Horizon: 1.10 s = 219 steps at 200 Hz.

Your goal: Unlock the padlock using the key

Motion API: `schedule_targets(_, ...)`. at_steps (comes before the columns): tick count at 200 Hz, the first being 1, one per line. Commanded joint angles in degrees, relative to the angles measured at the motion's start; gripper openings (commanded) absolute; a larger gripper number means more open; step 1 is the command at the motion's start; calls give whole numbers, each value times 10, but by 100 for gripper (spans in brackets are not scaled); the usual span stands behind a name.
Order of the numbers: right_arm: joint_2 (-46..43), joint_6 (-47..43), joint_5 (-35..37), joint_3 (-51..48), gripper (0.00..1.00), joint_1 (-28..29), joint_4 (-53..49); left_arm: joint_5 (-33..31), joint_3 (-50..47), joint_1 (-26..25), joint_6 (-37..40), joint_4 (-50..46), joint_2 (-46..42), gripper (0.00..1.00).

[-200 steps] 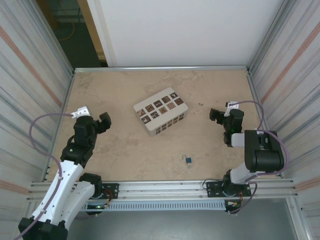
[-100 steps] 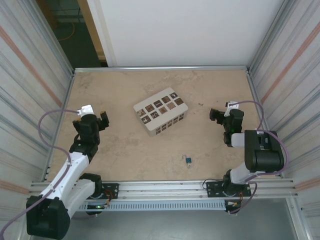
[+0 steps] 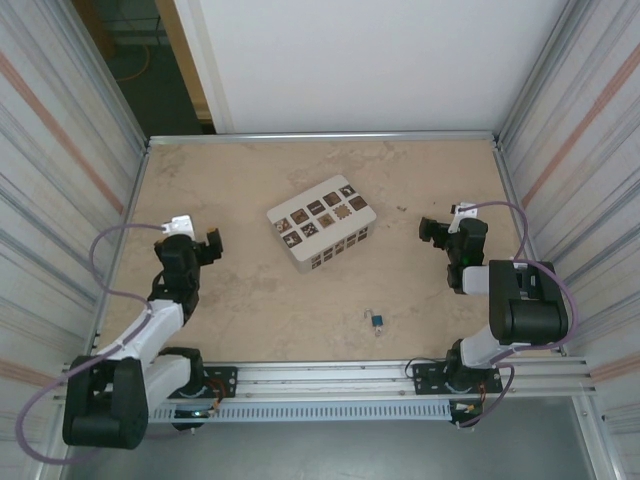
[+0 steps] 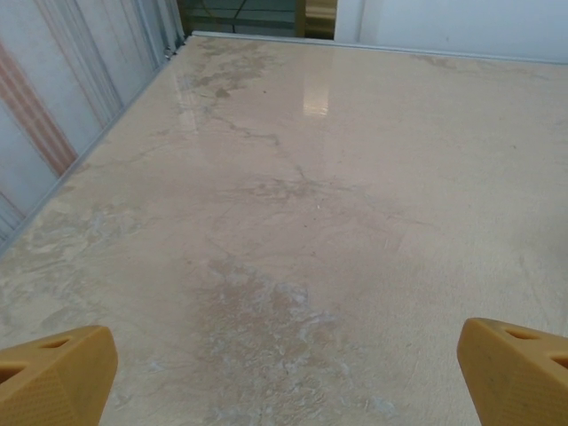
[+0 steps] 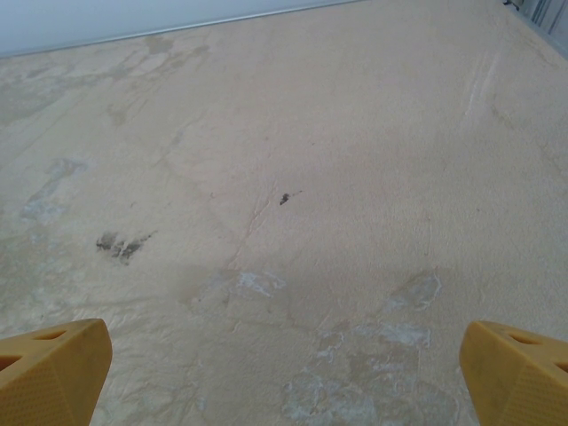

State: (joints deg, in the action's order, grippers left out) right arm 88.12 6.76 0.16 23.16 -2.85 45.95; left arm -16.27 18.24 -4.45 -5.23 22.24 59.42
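Observation:
The tiny teal-blue padlock [image 3: 377, 321] lies on the table near the front edge, right of centre, with a thin silver piece at its upper left. At this size I cannot tell the key apart from it. My left gripper [image 3: 208, 243] hangs open over the left side of the table, far from the padlock. Its orange fingertips [image 4: 53, 377] stand wide apart over bare tabletop. My right gripper [image 3: 430, 230] is open at the right side, behind and to the right of the padlock. Its fingertips [image 5: 510, 368] are also wide apart, with nothing between them.
A white box with brown patterned squares [image 3: 322, 222] sits at the table's middle, between the two grippers. Striped walls [image 3: 60, 180] close in both sides, and a metal rail [image 3: 330, 375] runs along the front edge.
The left arm has folded back and down toward its base, and its gripper stays open but has moved lower. The right arm, the padlock and the box have not moved.

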Motion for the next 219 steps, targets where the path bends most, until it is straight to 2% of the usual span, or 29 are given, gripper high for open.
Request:
schedule_targets(1,1,-16,8,3,99,4,-3,29,-17,5,23,96,30,99)
schedule_targets(55,1,-16,8,3,99,4,-3,65,-26,14,45,224,120,99)
schedule_targets(82,2,-16,8,3,99,4,-3,92,-25,31,48,237,129,99)
schedule_targets(122,2,-16,8,3,99,4,-3,123,-53,71,21,360,200,99)
schedule_targets(147,2,-15,8,2,99,4,-3,148,-59,72,29,394,228,99)
schedule_targets(173,2,-16,8,3,99,4,-3,146,-70,72,31,479,281,99)
schedule_targets(180,2,-15,8,4,99,4,-4,150,-66,72,31,461,277,99)
schedule_targets(192,2,-16,8,4,99,4,-4,157,-41,71,32,376,251,99)
schedule_targets(204,2,-16,8,4,99,4,-3,157,-6,60,48,341,268,99)
schedule_targets(219,2,-16,8,3,99,4,-4,144,52,35,72,228,269,99)
